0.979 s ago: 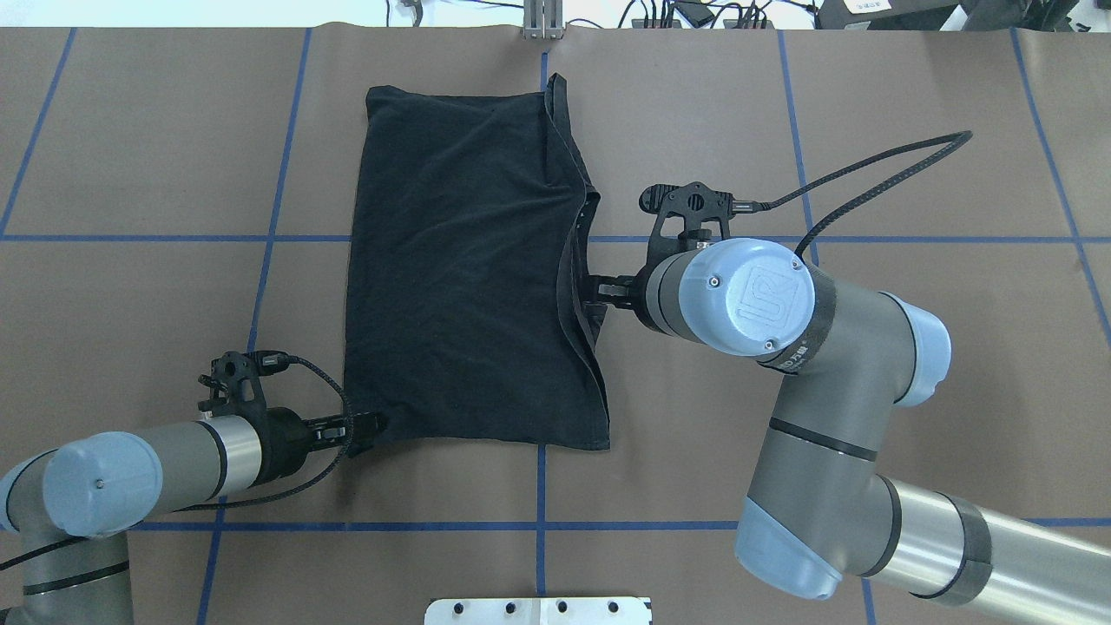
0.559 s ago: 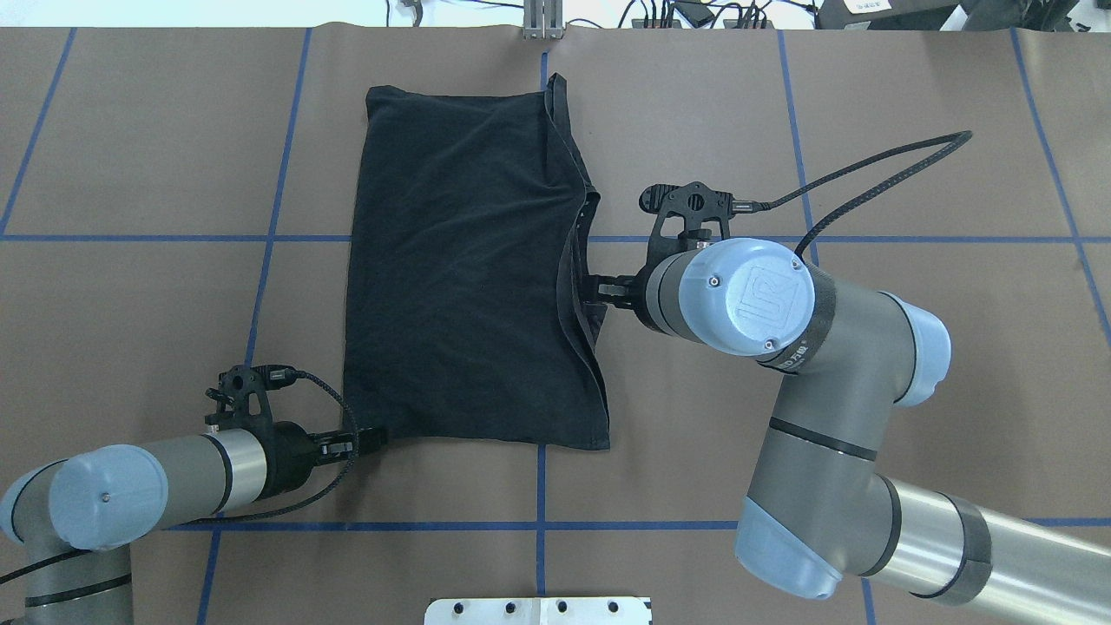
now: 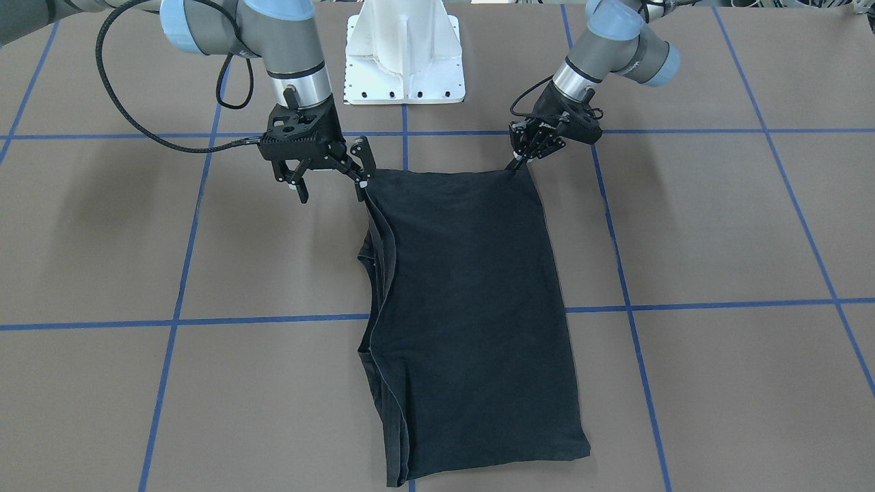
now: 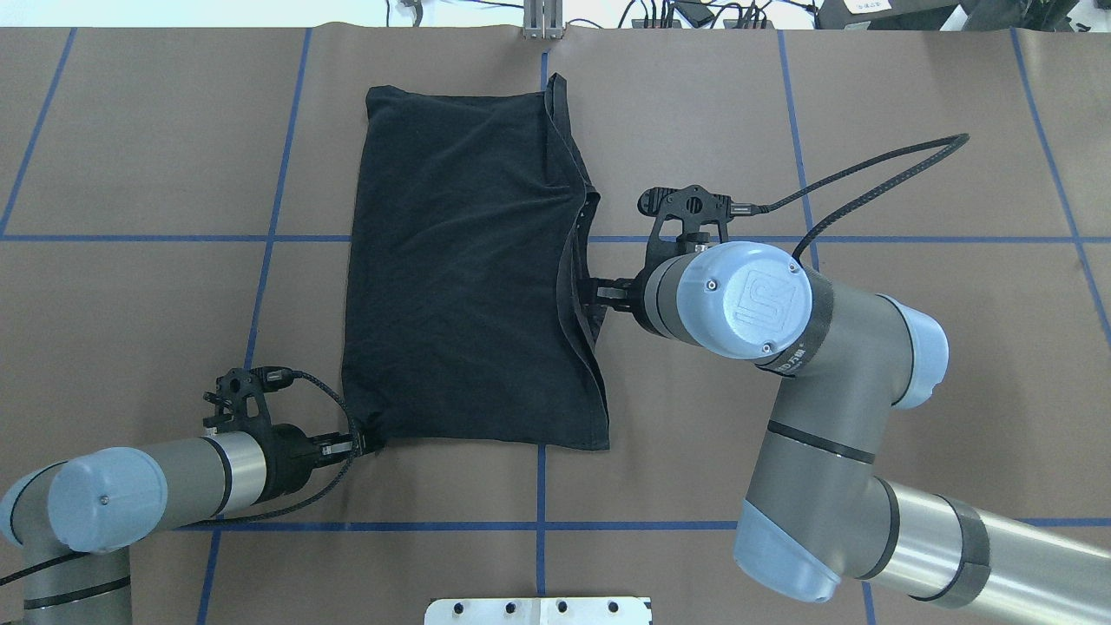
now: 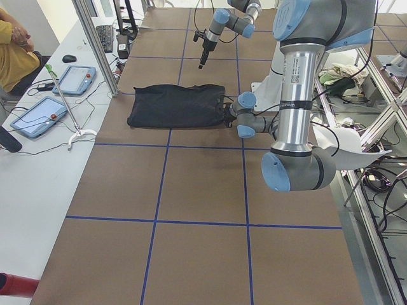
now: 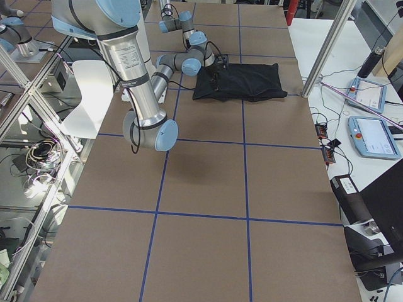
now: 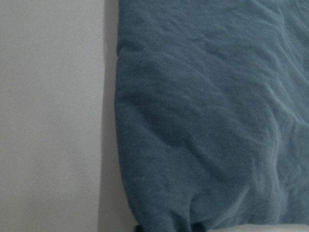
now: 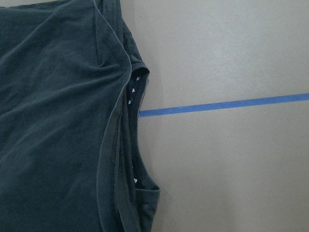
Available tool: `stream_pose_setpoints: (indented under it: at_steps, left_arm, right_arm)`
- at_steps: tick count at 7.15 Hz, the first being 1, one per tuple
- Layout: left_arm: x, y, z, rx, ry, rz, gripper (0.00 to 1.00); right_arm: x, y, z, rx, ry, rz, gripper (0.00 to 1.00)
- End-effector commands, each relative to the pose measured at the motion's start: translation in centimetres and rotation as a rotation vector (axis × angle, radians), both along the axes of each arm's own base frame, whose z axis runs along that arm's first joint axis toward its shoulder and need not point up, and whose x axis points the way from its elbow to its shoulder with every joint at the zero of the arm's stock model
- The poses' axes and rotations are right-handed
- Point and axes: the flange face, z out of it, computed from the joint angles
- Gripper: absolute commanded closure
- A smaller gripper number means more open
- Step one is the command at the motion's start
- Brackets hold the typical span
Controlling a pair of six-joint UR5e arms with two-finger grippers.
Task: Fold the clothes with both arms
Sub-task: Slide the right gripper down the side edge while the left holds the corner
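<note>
The black T-shirt is lying flat in the middle of the worktop, already brought in to a long, narrow rectangle running away from the robot, with its printed side hidden and stacked hems and a bit of collar showing along its right edge. So the lengthwise folds are looking done to me. What is left, I'd judge, is the crosswise folding that would shorten it into a compact packet.

The left tool is sitting low at the near-left corner, its jaws narrowed onto the cloth, which is bunching to a small point there. The right tool is hanging just above the layered right edge, about midway along it, with its jaws spread wide and gripping nothing. It is not yet matching the left tool's hold on the shirt's near end.
</note>
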Motion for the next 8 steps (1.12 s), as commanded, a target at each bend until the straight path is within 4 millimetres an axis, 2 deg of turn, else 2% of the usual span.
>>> stream_pose_setpoints:
  at_steps: [1,3,5,6,8]
  left_arm:
    - [0.0,-0.1,-0.2,0.000,0.004,-0.002,1.00]
    - [0.1,0.0,-0.4,0.000,0.007,0.001,1.00]
    - [0.1,0.0,-0.4,0.001,0.009,0.001,1.00]
    - [0.1,0.0,-0.4,0.001,0.009,0.001,1.00]
    - [-0.1,0.0,-0.8,0.003,0.016,0.001,1.00]
  right_arm:
    - [-2.5,2.1,0.2,-0.023,-0.050,0.043,0.00]
    - [-5.9,3.0,1.3,-0.041,-0.099,0.114,0.02]
    - [-8.8,1.8,2.5,-0.032,-0.091,0.139,0.02]
    - [-10.4,0.9,2.1,-0.021,-0.078,0.161,0.02]
    - [-12.3,0.0,3.1,-0.035,-0.045,0.188,0.04]
